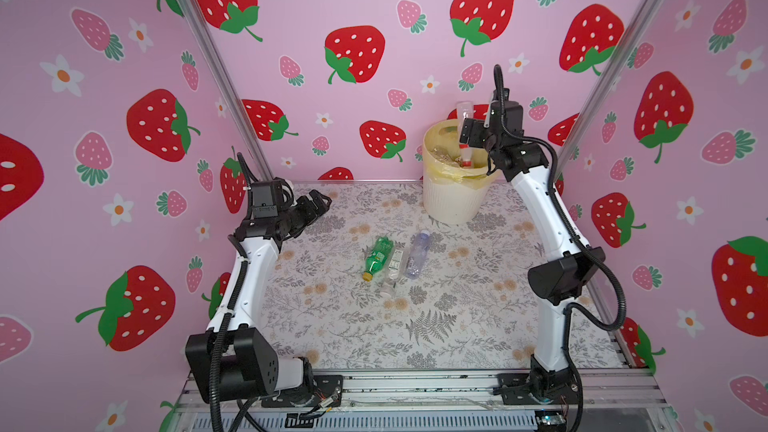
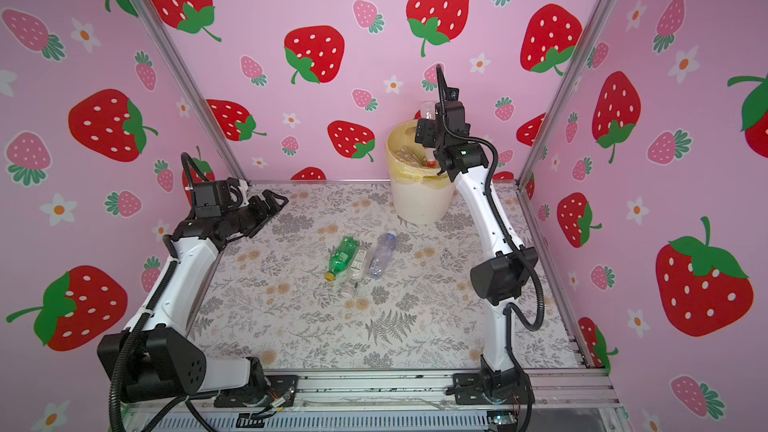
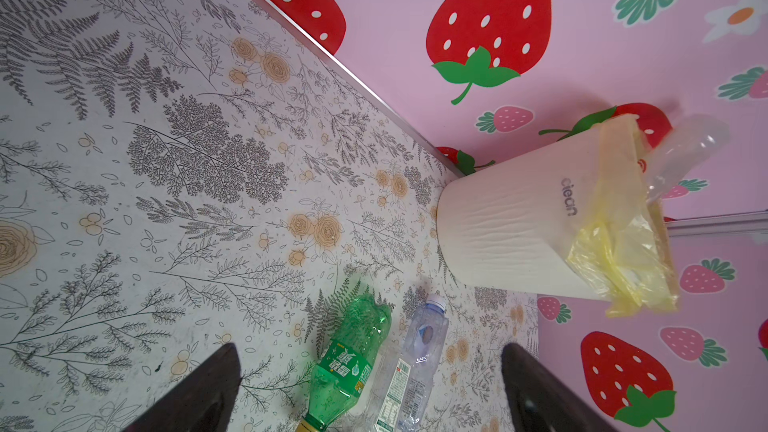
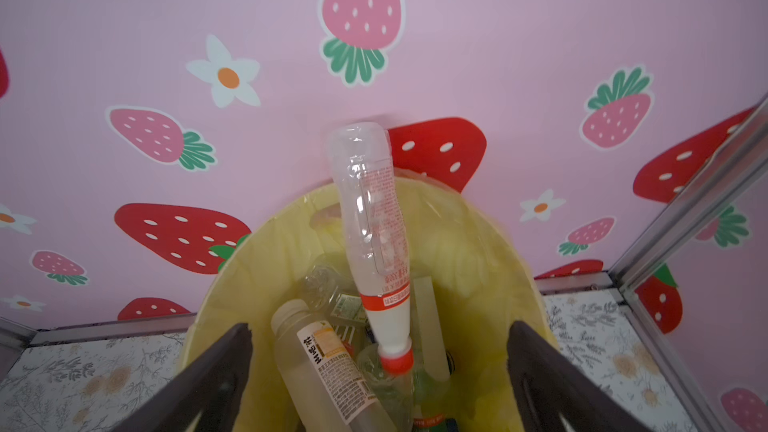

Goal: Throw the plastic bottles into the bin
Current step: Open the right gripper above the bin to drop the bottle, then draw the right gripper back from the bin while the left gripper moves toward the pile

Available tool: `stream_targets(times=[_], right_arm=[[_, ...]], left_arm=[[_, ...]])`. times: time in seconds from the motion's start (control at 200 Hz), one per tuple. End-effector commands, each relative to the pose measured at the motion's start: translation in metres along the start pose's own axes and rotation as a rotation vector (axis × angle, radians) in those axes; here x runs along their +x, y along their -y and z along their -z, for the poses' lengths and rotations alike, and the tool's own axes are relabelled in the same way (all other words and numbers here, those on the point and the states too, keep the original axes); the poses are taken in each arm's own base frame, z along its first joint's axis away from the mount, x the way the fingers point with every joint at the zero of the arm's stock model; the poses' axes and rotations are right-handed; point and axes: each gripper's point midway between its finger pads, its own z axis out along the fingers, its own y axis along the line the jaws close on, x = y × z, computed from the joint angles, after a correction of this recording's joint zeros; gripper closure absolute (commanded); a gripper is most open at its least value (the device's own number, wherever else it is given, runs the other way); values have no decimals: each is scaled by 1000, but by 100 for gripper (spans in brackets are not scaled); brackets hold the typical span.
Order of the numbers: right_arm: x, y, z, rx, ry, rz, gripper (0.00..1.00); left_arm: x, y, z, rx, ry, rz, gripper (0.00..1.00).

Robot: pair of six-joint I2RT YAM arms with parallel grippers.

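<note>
The cream bin (image 1: 451,201) (image 2: 419,205) with a yellow liner stands at the back of the table. My right gripper (image 1: 467,137) (image 4: 380,326) hangs open over it. A clear bottle with a red cap (image 4: 374,243) (image 1: 462,112) points cap down into the bin between the wide fingers, touching neither. Its base sticks up above the rim. Several more bottles lie inside the bin. In mid-table a green bottle (image 1: 377,257) (image 3: 353,351), a clear labelled bottle (image 1: 395,263) and a blue-capped clear bottle (image 1: 417,253) (image 3: 424,338) lie side by side. My left gripper (image 1: 320,201) (image 3: 370,347) is open and empty, back left of them.
Pink strawberry walls with metal frame posts (image 1: 224,76) close in the table on three sides. The bin (image 3: 498,234) sits close to the back wall. A floral mat (image 1: 374,326) covers the table.
</note>
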Motion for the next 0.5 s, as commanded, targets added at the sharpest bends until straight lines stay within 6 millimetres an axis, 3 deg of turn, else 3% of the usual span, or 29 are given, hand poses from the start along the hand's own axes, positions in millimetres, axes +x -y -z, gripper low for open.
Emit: stream_targets(times=[0.0,0.21,0.495], right_arm=[[18,2,36,-48,-38,-4,1],[23,21,98,-90,115,-65,1],[60,41,124,-62,74,-81,1]], left_arm=[[-1,-1,-1,8,3,-2,1],[0,0,-3,18,-7,9,1],[0,0,-4,21,-10,13,1]])
